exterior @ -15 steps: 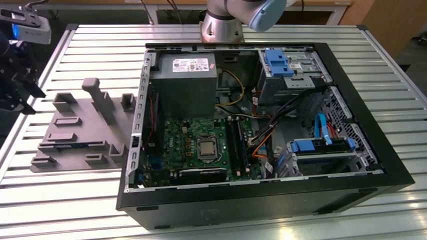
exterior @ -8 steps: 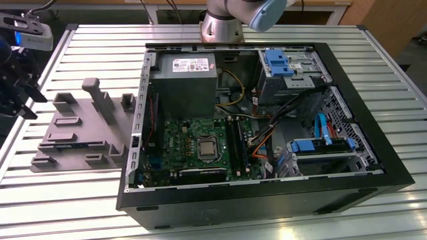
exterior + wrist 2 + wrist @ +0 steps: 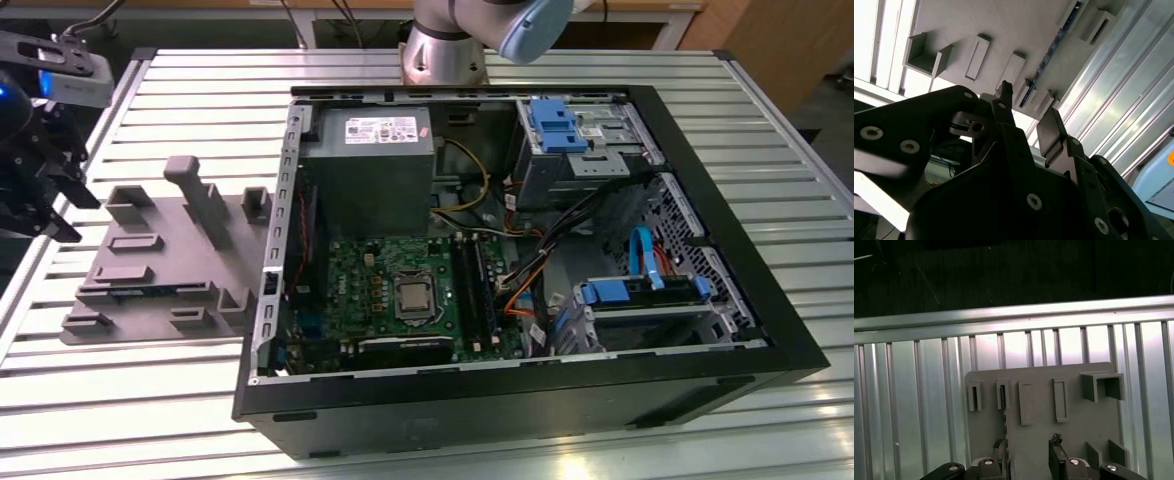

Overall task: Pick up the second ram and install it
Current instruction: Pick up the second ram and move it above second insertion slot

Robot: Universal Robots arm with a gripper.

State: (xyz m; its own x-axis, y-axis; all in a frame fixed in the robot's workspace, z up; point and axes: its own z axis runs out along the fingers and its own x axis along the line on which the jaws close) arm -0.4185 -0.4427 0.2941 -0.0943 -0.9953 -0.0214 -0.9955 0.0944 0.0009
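Note:
The second ram (image 3: 1050, 49) is a thin blue-green stick standing on edge in a slot of the grey holder plate (image 3: 147, 255). In the first wrist view its edge (image 3: 1003, 407) runs toward one fingertip. In the exterior view the ram (image 3: 150, 291) shows as a thin blue strip low on the plate. My gripper (image 3: 1028, 446) hovers above the plate's end, open, with bare plate showing between the fingers. It appears in the second wrist view as dark fingers (image 3: 1029, 112) over the plate, and at the exterior view's far left (image 3: 47, 195).
An open computer case (image 3: 747, 345) lies on the slatted metal table (image 3: 174, 400), to the exterior view's right of the plate. Inside are the green motherboard (image 3: 367, 275) with long black slots (image 3: 470, 285), a grey power supply (image 3: 367, 165) and blue drive brackets (image 3: 627, 290).

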